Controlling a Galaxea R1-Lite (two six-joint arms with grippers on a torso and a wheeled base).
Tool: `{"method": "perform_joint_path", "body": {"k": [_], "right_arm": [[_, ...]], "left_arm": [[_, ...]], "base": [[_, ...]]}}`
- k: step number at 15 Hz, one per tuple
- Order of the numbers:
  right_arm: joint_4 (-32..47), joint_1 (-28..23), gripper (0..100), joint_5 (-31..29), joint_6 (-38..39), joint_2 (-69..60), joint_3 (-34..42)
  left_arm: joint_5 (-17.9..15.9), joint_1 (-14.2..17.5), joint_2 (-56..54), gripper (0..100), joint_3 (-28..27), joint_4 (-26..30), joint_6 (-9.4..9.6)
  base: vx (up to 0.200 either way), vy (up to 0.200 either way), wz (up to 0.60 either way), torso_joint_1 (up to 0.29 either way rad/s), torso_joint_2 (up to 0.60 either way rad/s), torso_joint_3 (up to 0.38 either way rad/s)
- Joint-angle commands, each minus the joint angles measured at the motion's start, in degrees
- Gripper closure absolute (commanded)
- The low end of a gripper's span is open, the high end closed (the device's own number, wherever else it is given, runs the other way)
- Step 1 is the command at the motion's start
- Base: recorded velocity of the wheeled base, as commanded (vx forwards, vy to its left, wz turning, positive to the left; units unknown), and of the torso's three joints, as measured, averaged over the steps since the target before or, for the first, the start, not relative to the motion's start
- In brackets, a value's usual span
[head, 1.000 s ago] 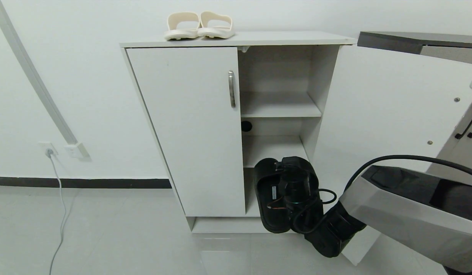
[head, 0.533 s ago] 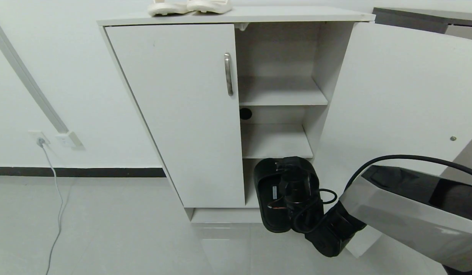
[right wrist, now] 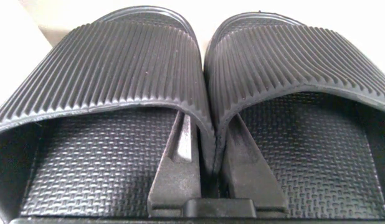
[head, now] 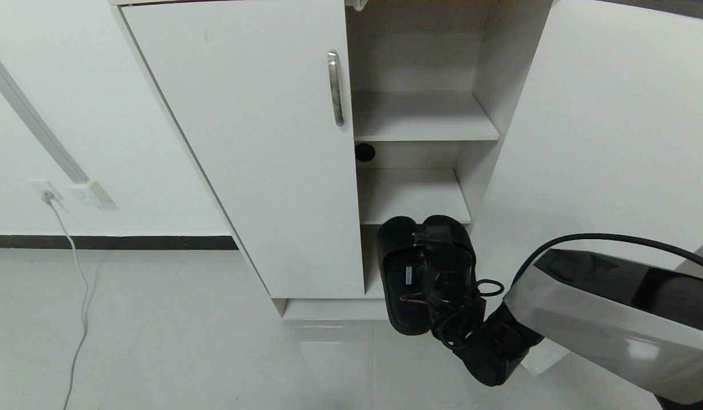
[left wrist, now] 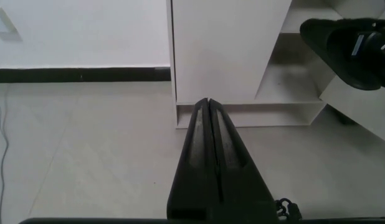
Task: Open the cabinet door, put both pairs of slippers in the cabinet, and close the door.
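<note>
A pair of black slippers (head: 411, 273) hangs in front of the cabinet's lowest opening, toes pointing toward it. My right gripper (head: 434, 267) is shut on them, its fingers (right wrist: 180, 155) pinching the two inner straps together. The ribbed straps and studded soles of the black slippers (right wrist: 130, 81) fill that wrist's picture. The white cabinet (head: 243, 142) has its left door closed and its right door (head: 601, 131) swung wide open, showing bare shelves (head: 425, 117). My left gripper (left wrist: 209, 115) is shut, held low over the floor in front of the cabinet's base (left wrist: 248, 115); the black slippers (left wrist: 354, 43) show beyond it.
A metal handle (head: 334, 87) runs down the closed door's edge. A wall socket (head: 44, 191) with a cable (head: 78, 285) trailing on the tiled floor is at the left. A grey conduit (head: 32, 119) slants across the wall.
The head camera has tilted down and closer, so the cabinet top and the cream slippers left the picture. My right gripper with the black slippers has moved slightly toward the cabinet opening.
</note>
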Motion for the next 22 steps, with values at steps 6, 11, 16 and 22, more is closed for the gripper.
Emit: {"method": "perform_joint_path", "body": {"k": [6,11,16,22], "right_arm": [[-6.0,-0.7,100,0.2,-4.5,2.8,0.6],[-6.1,-0.7,100,0.1,-4.5,2.7,0.5],[-6.0,-0.7,100,0.2,-4.5,2.7,0.4],[-2.3,-1.2,100,0.3,-4.1,2.9,-2.4]], "left_arm": [[0.0,0.0,0.1,100,-0.1,0.0,-0.28],[0.0,0.0,0.1,100,-0.1,0.1,-0.28],[0.0,0.0,0.1,100,-0.1,0.1,-0.28],[0.1,0.1,0.1,100,0.0,0.0,-0.37]], "base": [[0.000,0.000,0.00,0.000,0.00,0.000],[0.080,0.000,0.00,-0.002,0.00,0.003],[0.200,0.000,0.00,0.004,0.00,0.000],[0.167,0.000,0.00,0.002,0.00,0.002]]}}
